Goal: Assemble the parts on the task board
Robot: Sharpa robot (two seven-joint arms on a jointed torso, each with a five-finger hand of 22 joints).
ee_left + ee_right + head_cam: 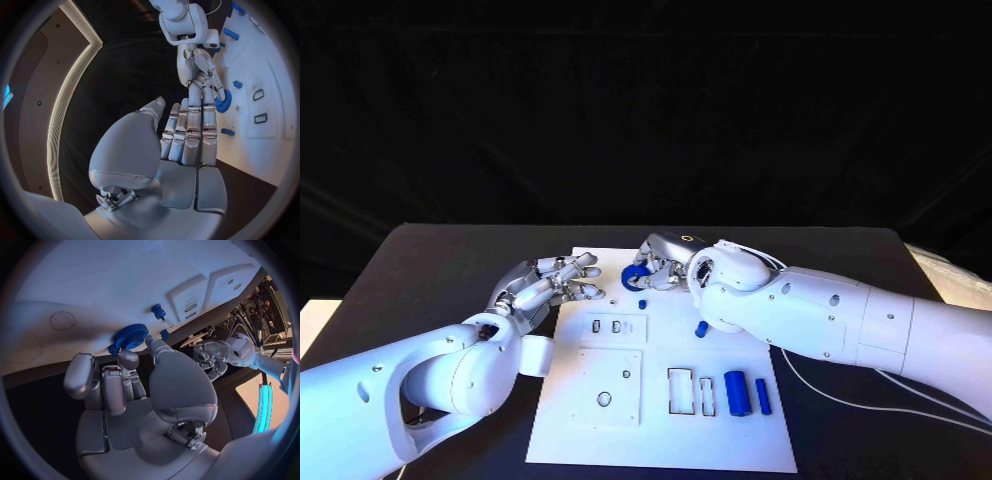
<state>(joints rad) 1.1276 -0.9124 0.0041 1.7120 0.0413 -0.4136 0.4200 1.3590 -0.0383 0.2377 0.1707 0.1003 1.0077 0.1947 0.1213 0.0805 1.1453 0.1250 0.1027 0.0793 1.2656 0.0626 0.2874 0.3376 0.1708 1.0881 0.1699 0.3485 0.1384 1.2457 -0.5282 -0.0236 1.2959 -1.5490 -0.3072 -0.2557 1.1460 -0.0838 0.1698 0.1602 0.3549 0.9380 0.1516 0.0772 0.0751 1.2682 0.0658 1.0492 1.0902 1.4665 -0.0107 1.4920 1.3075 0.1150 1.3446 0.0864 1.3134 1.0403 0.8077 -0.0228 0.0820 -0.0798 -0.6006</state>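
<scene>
I'm letting go of the blue gear with my right hand at the board's far edge, while my left hand waits beside, fingers straight and empty.

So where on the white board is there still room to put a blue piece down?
The task board is bare along its near edge, below the oval-hole panel and the blue bars. The far end is crowded: the right hand is letting go of a blue gear there, and the left hand sits close beside it.
</scene>
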